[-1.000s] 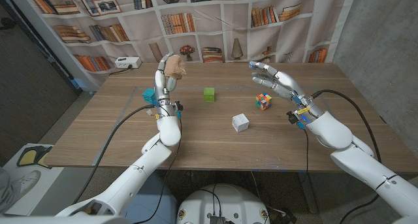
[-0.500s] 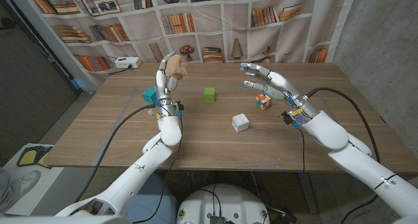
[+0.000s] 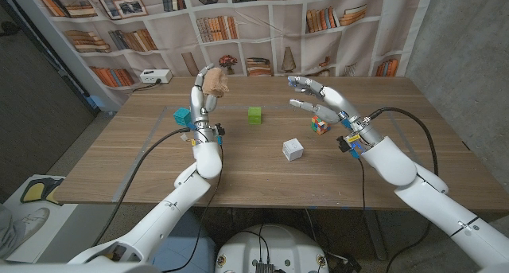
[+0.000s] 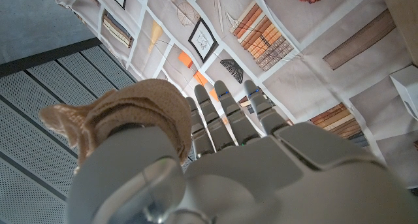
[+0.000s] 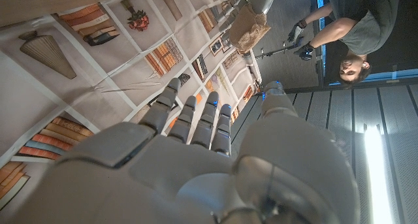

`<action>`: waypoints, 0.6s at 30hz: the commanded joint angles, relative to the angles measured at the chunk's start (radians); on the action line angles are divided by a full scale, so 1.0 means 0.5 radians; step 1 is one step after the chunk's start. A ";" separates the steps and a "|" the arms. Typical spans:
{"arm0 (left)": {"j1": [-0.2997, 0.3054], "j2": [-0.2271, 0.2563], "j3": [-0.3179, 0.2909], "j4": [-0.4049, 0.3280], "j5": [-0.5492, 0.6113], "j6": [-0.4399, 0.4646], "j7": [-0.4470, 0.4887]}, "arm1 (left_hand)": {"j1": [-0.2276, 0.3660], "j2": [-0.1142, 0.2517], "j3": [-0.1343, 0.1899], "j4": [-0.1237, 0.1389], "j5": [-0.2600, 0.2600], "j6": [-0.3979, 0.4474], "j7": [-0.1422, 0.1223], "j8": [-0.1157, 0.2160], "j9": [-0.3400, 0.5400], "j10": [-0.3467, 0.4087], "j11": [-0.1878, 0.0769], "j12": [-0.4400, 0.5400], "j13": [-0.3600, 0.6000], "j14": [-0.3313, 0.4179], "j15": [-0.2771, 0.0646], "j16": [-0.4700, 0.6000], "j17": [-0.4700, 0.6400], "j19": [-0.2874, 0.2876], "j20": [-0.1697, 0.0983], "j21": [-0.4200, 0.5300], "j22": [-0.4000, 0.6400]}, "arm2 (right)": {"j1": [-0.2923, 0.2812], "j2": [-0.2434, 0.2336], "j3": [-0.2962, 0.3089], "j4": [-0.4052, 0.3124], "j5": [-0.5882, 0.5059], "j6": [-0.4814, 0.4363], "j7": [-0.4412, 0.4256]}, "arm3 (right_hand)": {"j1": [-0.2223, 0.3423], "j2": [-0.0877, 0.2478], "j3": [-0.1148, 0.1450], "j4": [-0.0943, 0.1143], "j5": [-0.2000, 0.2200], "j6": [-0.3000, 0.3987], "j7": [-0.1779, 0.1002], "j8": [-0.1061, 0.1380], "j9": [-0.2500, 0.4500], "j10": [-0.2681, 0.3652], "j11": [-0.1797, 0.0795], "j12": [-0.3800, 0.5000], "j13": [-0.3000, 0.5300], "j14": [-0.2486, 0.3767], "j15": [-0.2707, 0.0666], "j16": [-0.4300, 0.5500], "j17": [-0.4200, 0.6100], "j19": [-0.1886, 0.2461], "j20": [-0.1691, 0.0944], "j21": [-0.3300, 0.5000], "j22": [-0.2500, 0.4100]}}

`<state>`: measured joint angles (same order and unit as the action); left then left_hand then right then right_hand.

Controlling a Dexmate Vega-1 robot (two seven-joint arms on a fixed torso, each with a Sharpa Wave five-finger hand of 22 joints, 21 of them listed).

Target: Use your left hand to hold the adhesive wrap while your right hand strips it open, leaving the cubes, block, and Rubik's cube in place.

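1. The adhesive wrap [image 3: 212,82], a tan crumpled roll, is being held up above the table [image 3: 238,165] by the left hand [image 3: 203,98], pinched at the fingertips at about 11 o'clock from the table's centre; in the left wrist view the wrap [image 4: 127,116] is being pressed between thumb and fingers.
2. The right hand [image 3: 322,99] is being carried above the table at about 1 o'clock, fingers spread and nothing gripped, well apart from the wrap.
3. The reaching step is judged to be in hand; the wrap is not yet being stripped.
4. For the next move, the right hand is being called on to cross toward 11 o'clock and pinch the wrap's loose end.
5. The green cube [image 3: 254,115], teal cube [image 3: 183,116], white block [image 3: 293,150] and Rubik's cube [image 3: 320,124] are being left on the table.
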<state>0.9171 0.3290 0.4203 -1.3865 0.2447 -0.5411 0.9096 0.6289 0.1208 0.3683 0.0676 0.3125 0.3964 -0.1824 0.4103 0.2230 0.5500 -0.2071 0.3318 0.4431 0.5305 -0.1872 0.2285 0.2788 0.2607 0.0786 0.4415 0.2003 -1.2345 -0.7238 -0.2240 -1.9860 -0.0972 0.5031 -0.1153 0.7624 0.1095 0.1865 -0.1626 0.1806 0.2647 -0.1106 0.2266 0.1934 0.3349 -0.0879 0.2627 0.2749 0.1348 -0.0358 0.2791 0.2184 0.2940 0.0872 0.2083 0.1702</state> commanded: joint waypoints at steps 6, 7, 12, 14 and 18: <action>-0.008 -0.021 0.021 0.021 -0.019 -0.017 -0.022 | -0.004 0.000 -0.002 0.015 0.019 0.044 0.001 0.013 0.003 0.047 0.002 0.001 0.012 0.012 -0.008 0.013 -0.002 0.003 0.007 -0.009 0.000 | -0.010 0.021 -0.050 -0.129 -0.156 -0.121 -0.094 | 0.040 -0.004 0.005 0.013 -0.003 0.000 -0.005 -0.001 0.012 -0.046 0.015 -0.017 0.028 0.054 -0.125 0.039 0.029 0.038 0.001 0.010 0.012; -0.008 -0.021 0.021 0.021 -0.019 -0.017 -0.022 | -0.004 0.001 -0.002 0.015 0.019 0.045 0.001 0.013 0.003 0.048 0.002 0.001 0.012 0.012 -0.007 0.013 -0.002 0.003 0.007 -0.009 0.000 | -0.009 0.022 -0.055 -0.135 -0.167 -0.121 -0.098 | 0.042 -0.005 0.005 0.014 -0.004 -0.001 -0.005 -0.002 0.012 -0.045 0.020 -0.016 0.031 0.059 -0.128 0.043 0.032 0.042 0.003 0.011 0.013; -0.004 -0.017 0.019 0.011 -0.014 -0.007 -0.022 | -0.003 0.003 -0.001 0.016 0.021 0.049 0.000 0.014 0.003 0.052 0.002 0.001 0.013 0.013 -0.006 0.014 -0.002 0.003 0.008 -0.009 0.000 | 0.020 0.024 -0.085 -0.136 -0.162 -0.111 -0.088 | 0.051 -0.009 0.002 0.018 -0.004 -0.005 -0.005 -0.007 0.013 -0.055 0.021 -0.017 0.046 0.066 -0.131 0.058 0.050 0.053 0.002 0.009 0.015; -0.003 -0.016 0.017 0.006 -0.015 -0.004 -0.023 | -0.003 0.003 -0.001 0.016 0.021 0.050 0.001 0.014 0.003 0.052 0.002 0.000 0.013 0.012 -0.007 0.014 -0.003 0.003 0.009 -0.009 0.000 | 0.028 0.031 -0.095 -0.138 -0.164 -0.113 -0.091 | 0.054 -0.010 0.001 0.020 -0.004 -0.006 -0.015 -0.009 0.014 -0.059 0.012 -0.018 0.052 0.058 -0.140 0.058 0.056 0.044 -0.014 0.003 0.015; -0.004 -0.014 0.016 0.004 -0.018 -0.003 -0.027 | -0.002 0.003 -0.001 0.016 0.022 0.051 -0.002 0.014 0.002 0.055 0.002 0.000 0.014 0.013 -0.008 0.014 -0.003 0.003 0.009 -0.009 0.000 | 0.025 0.055 -0.111 -0.153 -0.193 -0.124 -0.123 | 0.053 -0.011 -0.002 0.023 -0.005 -0.008 -0.015 -0.010 0.014 -0.059 0.018 -0.017 0.057 0.058 -0.137 0.062 0.061 0.046 -0.014 0.003 0.016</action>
<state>0.9144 0.3215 0.4282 -1.3788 0.2372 -0.5476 0.9002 0.6290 0.1208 0.3639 0.0720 0.3183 0.4163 -0.1841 0.4103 0.2231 0.5722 -0.2076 0.3319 0.4477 0.5304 -0.1870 0.2285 0.2737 0.2607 0.0786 0.4415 0.2003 -1.2315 -0.7129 -0.2553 -2.0439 -0.1680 0.4521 -0.1565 0.7754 0.1070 0.1835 -0.1597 0.1807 0.2586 -0.1163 0.2216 0.1980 0.3082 -0.0789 0.2577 0.2999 0.1598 -0.0357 0.3004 0.2442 0.3157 0.0839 0.2083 0.1748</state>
